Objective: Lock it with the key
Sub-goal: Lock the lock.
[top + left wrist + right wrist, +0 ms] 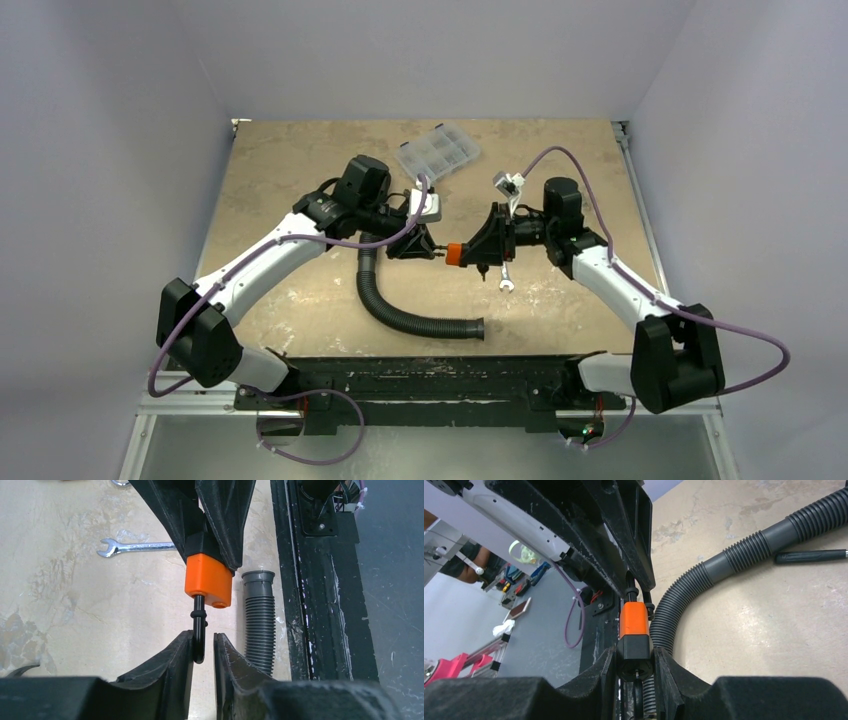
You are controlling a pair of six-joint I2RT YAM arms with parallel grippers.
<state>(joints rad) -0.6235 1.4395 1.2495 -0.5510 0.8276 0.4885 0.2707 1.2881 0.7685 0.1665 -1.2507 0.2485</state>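
Tan, scuffed table point(300, 170) fills the top view, and both arms meet above its middle. The padlock point(455, 254) hangs in the air there, off the surface, with its long axis lying along the 9-to-3 line.

The right gripper point(470, 252) comes in from 3 o'clock. In its wrist view the two fingers point(606, 672) are pressed onto the black end of the padlock, one on each flank, and the orange body sticks out past the tips toward the other arm.

The left gripper point(432, 250) comes in from 9 o'clock. The black shackle point(199, 630) runs out of the orange body and its curved end sits between this gripper's fingers. In the left wrist view the finger on the 9 o'clock side touches the shackle, while a thin strip of table shows on the 3 o'clock side. The fingers are nearly together, but I cannot tell whether they truly pinch the shackle.

A key sits in the black end; its dark head sticks out between the right fingers.

A grey ribbed hose point(400, 315) curves across the table at 7 o'clock from the padlock. A small wrench point(505, 280) lies at 4 o'clock, near it. A clear box point(438, 150) sits at 12 o'clock, well apart. A black pen point(809, 556) lies just beside the hose.
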